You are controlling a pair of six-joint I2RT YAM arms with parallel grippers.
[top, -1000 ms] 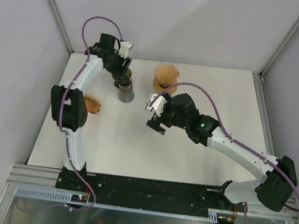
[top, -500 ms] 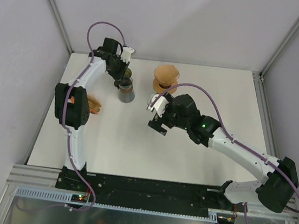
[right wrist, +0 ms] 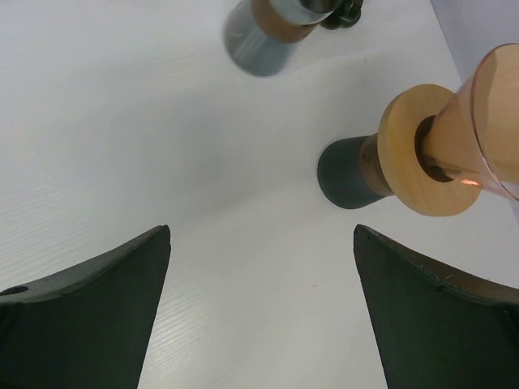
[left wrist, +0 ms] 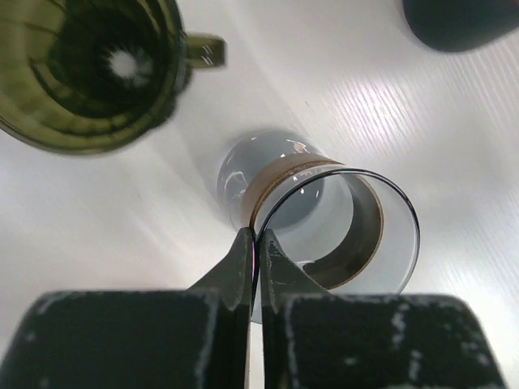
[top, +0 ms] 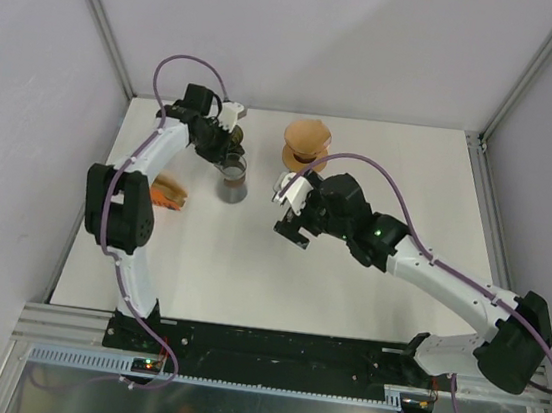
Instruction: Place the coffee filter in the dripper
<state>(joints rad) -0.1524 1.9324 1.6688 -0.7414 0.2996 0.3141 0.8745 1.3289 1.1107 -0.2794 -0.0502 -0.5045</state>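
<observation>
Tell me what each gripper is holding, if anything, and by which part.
The left gripper is shut on the glass carafe, its fingers pinching the thin top rim. The right gripper is open and holds nothing.

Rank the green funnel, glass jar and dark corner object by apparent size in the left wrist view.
1. Glass jar and green funnel: about alike, funnel cropped, so unranked.
2. Dark corner object: smallest, though mostly out of frame.
</observation>
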